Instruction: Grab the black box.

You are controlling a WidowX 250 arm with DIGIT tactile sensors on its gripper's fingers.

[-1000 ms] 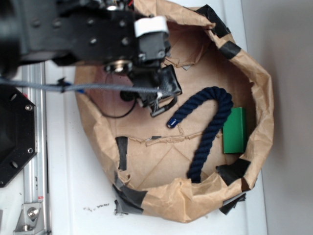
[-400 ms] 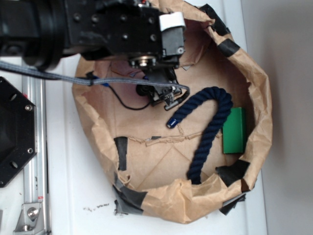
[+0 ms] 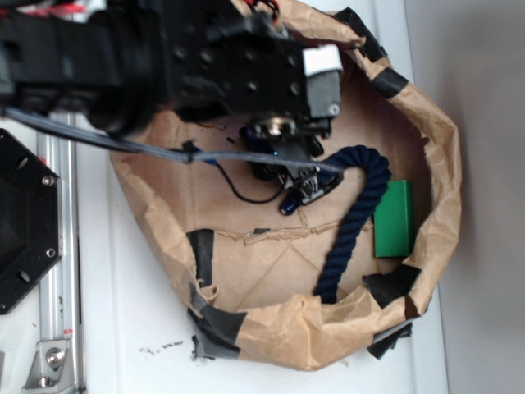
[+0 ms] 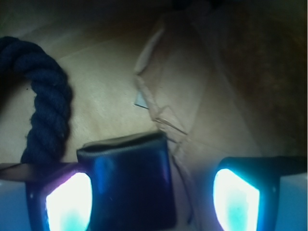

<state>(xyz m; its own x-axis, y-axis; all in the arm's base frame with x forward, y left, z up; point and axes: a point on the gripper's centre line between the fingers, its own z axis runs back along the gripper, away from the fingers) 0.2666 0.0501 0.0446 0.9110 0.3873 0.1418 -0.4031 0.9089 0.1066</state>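
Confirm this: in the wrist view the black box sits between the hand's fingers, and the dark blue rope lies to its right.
Wrong side: the wrist view shows the dark blue rope left of the black box. The box does sit between the fingers of the hand.

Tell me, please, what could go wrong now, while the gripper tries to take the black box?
The glossy black squarish box lies off-centre between the open gripper fingers, close against one finger, so closing may push it aside instead of clamping it. The thick dark blue twisted rope lies right beside that finger and could be pinched along with the box. The creased brown paper lining under the box might snag a fingertip.
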